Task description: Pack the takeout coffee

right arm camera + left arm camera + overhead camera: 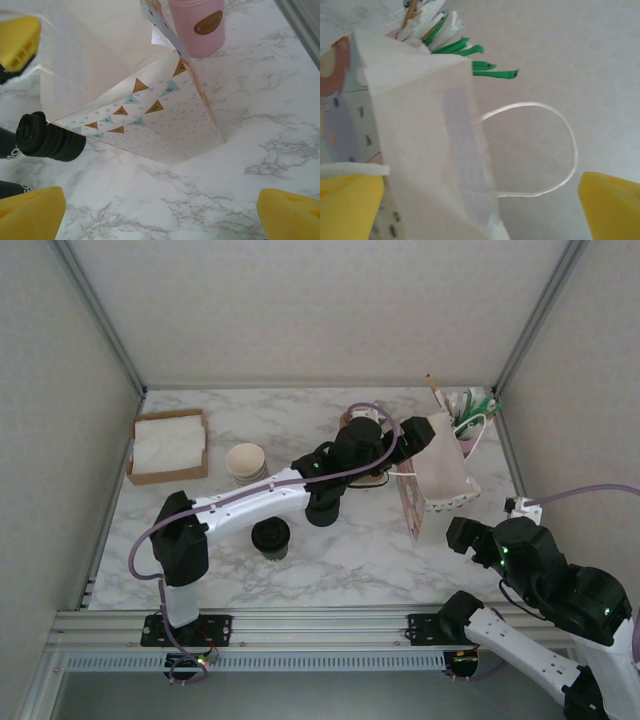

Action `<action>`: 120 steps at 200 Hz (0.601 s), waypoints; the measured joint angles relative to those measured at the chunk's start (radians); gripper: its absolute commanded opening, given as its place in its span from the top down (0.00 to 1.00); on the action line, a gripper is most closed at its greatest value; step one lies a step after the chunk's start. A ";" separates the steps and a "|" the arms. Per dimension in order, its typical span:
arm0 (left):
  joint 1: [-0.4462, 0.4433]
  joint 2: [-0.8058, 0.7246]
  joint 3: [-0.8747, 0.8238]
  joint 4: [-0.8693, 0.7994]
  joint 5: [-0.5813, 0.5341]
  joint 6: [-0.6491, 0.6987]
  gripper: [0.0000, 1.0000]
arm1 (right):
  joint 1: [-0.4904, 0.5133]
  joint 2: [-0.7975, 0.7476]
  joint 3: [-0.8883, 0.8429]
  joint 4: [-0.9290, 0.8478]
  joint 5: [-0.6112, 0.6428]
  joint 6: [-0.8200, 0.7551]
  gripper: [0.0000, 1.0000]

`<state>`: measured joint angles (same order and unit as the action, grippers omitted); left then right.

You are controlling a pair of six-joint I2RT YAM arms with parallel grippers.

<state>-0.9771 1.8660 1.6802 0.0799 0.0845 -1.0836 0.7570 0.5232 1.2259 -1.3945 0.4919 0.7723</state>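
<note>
Two claws, both spread wide. Left gripper (482, 182) hangs at the top edge of the white paper bag (443, 468), yellow fingers (350, 205) apart with nothing between them. The bag's handle loop (560, 145) flops out over the marble table (380, 550). Right gripper (160, 205) hovers near the bag's patterned side, jaws apart and empty. Coffee cup: position cannot be told, as the bag's inside is hidden. Pink holder (197, 25) stands just behind the bag. Cup stack (246, 462) and black lids (270, 535) sit well to the left.
</note>
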 measured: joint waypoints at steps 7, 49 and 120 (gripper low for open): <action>0.000 0.000 0.027 -0.019 0.004 0.011 0.00 | 0.000 0.001 0.005 0.000 0.000 -0.004 0.01; 0.000 0.019 0.174 -0.085 0.066 0.056 0.00 | 0.000 0.008 0.020 0.000 -0.007 -0.030 0.01; 0.006 0.101 0.211 -0.158 0.114 0.056 0.00 | 0.000 0.078 0.002 0.024 -0.054 -0.070 0.03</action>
<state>-0.9710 1.9671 1.8912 -0.0784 0.1989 -1.0279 0.7570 0.6014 1.2282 -1.3708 0.4381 0.7021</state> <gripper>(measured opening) 0.995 0.980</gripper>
